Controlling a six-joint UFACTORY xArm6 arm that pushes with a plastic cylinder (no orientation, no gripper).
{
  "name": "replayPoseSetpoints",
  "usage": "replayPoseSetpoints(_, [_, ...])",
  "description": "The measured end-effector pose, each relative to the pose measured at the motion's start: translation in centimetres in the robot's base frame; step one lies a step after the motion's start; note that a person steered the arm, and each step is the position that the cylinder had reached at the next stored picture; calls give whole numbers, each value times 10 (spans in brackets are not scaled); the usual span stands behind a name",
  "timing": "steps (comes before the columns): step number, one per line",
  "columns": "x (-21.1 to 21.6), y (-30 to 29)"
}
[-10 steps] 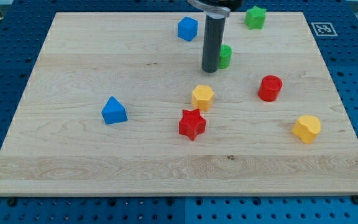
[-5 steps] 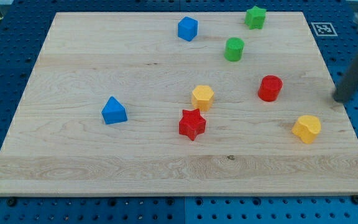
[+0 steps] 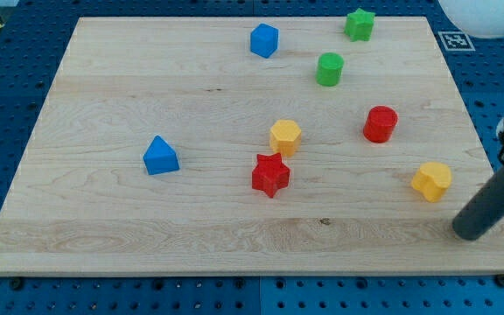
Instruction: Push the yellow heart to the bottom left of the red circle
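The yellow heart [image 3: 431, 180] lies near the board's right edge, below and right of the red circle [image 3: 380, 123]. My tip [image 3: 468, 234] rests on the board at the lower right, just below and right of the yellow heart, a short gap away. The rod leans up to the view's right edge.
A yellow hexagon [image 3: 284, 136] and a red star [image 3: 270, 175] sit mid-board, left of the red circle. A blue triangle-like block [image 3: 160, 156] is at the left. A blue cube [image 3: 264, 40], a green cylinder [image 3: 328, 69] and a green star [image 3: 360, 24] are near the top. The wooden board [image 3: 103, 236] ends close to my tip.
My rod swept from beside the green cylinder at the top, out past the right edge, then down to the lower right beside the yellow heart. Only the green block has moved, a little.
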State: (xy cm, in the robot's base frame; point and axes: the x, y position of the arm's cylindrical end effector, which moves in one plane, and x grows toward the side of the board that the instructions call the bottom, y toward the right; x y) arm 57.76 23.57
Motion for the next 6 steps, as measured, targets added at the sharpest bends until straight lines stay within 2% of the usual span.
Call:
replayPoseSetpoints(1, [-16,-8])
replayPoseSetpoints(2, [-14,1])
replayPoseSetpoints(3, [-14,34])
replayPoseSetpoints(6, [-41,21])
